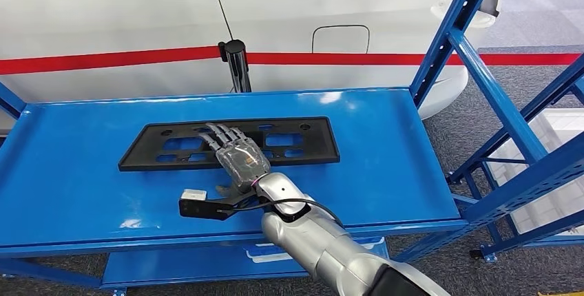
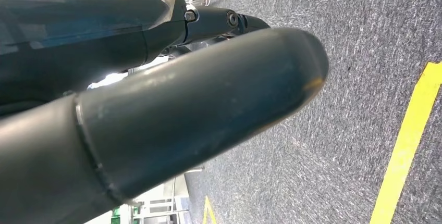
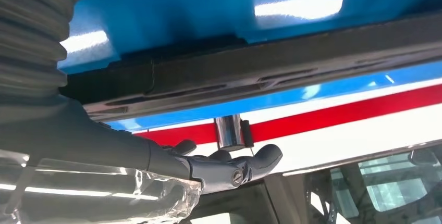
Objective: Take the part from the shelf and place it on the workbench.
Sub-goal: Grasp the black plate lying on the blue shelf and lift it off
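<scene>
The part, a flat black rectangular frame (image 1: 303,146) with several cut-outs, lies on the blue shelf top (image 1: 76,172). My right hand (image 1: 237,153) reaches over the middle of its near side, palm down, fingers spread and stretched across it. In the right wrist view the frame's long black edge (image 3: 260,73) runs along the blue surface. There the right hand (image 3: 219,169) stays straight, a gap apart from the edge, with nothing in it. My left hand (image 2: 172,125) hangs over the floor, thumb straight, holding nothing.
A white vehicle stands close behind the shelf, with a black post (image 1: 237,65) and its red barrier belt at the back edge. Blue rack uprights (image 1: 447,34) rise on the right, beside a white bin (image 1: 551,172). A lower shelf (image 1: 172,265) sits underneath. Grey carpet carries a yellow line (image 2: 412,135).
</scene>
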### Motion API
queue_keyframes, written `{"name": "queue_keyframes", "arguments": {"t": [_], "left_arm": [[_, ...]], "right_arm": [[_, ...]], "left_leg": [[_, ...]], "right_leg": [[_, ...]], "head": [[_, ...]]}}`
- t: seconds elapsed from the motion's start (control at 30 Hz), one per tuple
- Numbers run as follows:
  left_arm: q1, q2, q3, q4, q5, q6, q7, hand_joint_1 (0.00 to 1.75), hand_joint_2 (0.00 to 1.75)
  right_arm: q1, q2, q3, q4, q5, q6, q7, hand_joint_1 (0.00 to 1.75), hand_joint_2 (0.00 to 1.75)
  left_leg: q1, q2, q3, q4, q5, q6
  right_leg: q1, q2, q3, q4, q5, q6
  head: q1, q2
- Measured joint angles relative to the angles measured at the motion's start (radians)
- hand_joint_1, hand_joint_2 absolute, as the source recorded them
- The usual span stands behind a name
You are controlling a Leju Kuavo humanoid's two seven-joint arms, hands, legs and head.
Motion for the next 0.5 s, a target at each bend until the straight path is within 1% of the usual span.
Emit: {"name": "queue_keyframes", "arguments": {"t": [0.23,0.27,0.37,0.4,0.5], "left_arm": [[0.000,0.000,0.001,0.000,-0.002,-0.001,-0.012,0.00,0.00],[0.000,0.000,0.001,0.000,-0.003,-0.001,-0.014,0.00,0.00],[0.000,0.000,0.001,0.000,-0.004,-0.002,-0.018,0.00,0.00],[0.000,0.000,0.001,0.000,-0.007,-0.001,-0.020,0.00,0.00],[0.000,0.002,0.001,0.000,-0.021,0.009,-0.038,0.00,0.00]], "right_arm": [[-0.011,0.000,-0.029,0.016,-0.002,-0.015,-0.003,0.00,1.75],[-0.012,0.000,-0.032,0.019,0.001,-0.020,-0.003,0.36,1.75],[-0.012,0.000,-0.035,0.026,0.015,-0.035,-0.001,1.67,1.75],[-0.012,0.000,-0.036,0.029,0.022,-0.041,-0.001,1.75,1.75],[-0.011,0.000,-0.039,0.037,0.046,-0.060,0.000,1.75,1.75]], "left_leg": [[0.001,0.000,0.000,0.000,0.000,0.000],[0.001,0.000,0.000,0.000,0.000,0.000],[0.001,0.000,0.000,0.000,0.000,0.000],[0.001,0.000,0.000,0.000,0.000,0.000],[0.001,0.000,0.000,0.000,0.000,0.000]], "right_leg": [[0.001,0.000,0.000,0.000,0.000,0.000],[0.001,0.000,0.000,0.000,0.000,0.000],[0.001,0.000,0.000,0.000,0.000,0.000],[0.001,0.000,0.000,0.000,0.000,0.000],[0.001,0.000,0.000,0.000,0.000,0.000]], "head": [[0.000,0.000],[0.000,0.000],[0.000,0.000],[0.000,0.000],[0.000,0.000]]}}
